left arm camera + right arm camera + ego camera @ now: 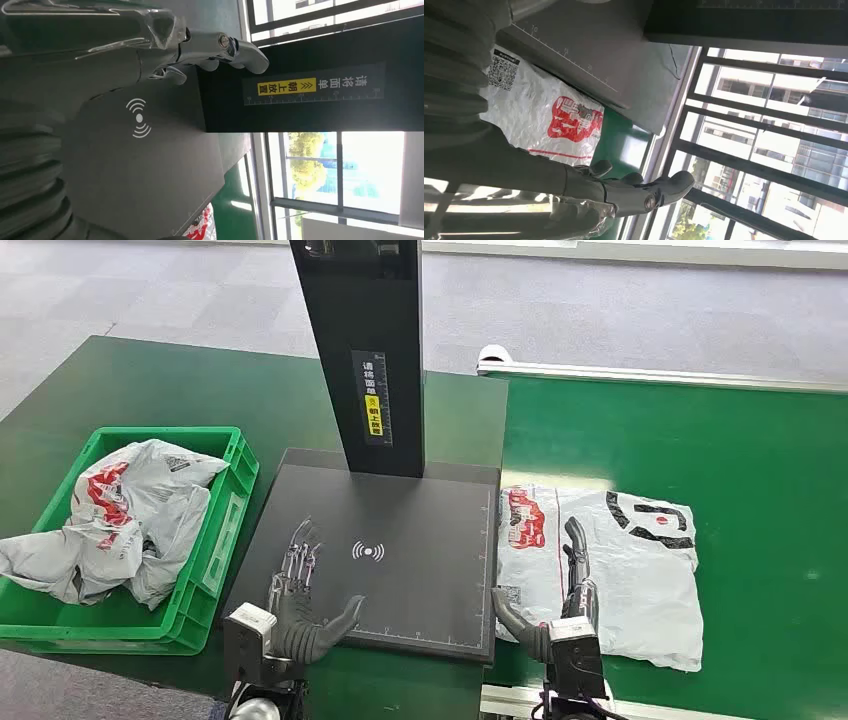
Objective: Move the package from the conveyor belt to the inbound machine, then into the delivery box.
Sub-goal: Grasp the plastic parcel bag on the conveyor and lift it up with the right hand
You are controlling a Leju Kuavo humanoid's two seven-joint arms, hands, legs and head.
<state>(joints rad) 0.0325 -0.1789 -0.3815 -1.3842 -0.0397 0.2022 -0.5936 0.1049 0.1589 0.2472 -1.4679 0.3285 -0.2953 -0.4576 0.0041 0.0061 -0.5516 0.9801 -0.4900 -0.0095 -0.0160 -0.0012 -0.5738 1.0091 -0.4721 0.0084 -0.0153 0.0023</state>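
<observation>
Careful: your right hand (568, 585) hovers open, gripping nothing, above the limp package (600, 570) flat on the belt (760, 470) beside the scanner plate (400, 560), over which your open left hand (300, 595) hovers, so a shallow grasp may just bunch the slack film and slip.

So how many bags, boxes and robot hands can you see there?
Bags: 2, one on the belt, one in the box
Green boxes: 1
Robot hands: 2, left hand and right hand
Total: 5
</observation>
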